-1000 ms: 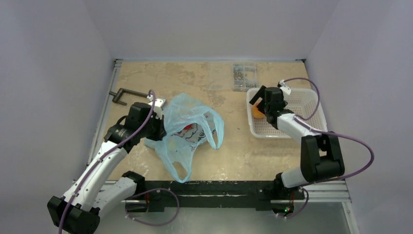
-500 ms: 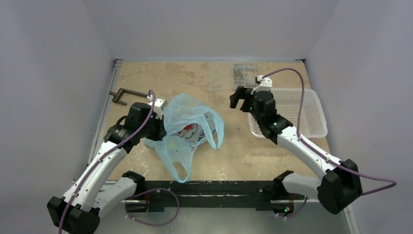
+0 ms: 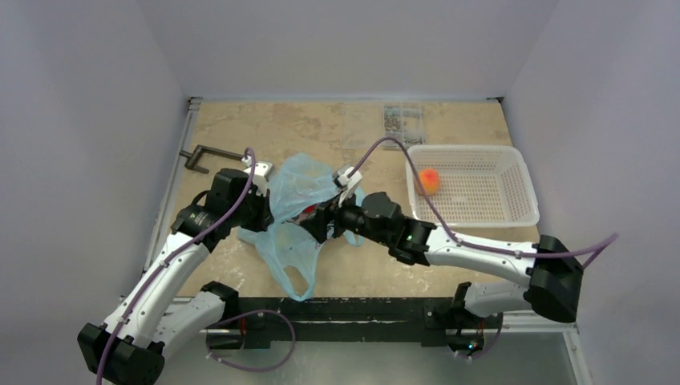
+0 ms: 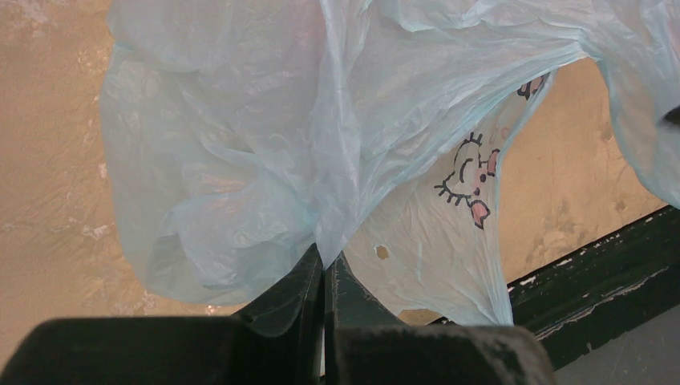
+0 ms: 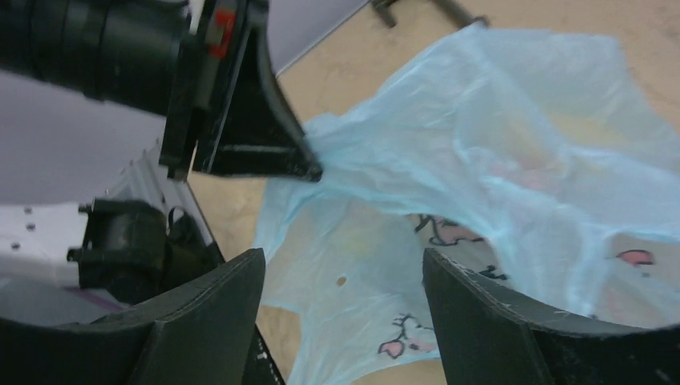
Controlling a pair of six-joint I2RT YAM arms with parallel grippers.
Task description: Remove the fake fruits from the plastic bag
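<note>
Left jaws pinched shut on plastic bag [image 4: 240, 160] fold to prop mouth up, right jaws wide apart, empty, at opening to reach inside.

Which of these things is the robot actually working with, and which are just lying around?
Job: light-blue plastic bag, pinched by left claw; open right claw; peach-orange fake fruit in white mesh basket.
Lying about: black clamp; clear box of small parts.

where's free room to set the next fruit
Most of the white basket is bare, right of the peach-orange fruit. Bare tabletop runs along the far edge between the black clamp and the clear parts box. Crowded: the plastic bag, left end effector pinching it, right end effector open over it.
</note>
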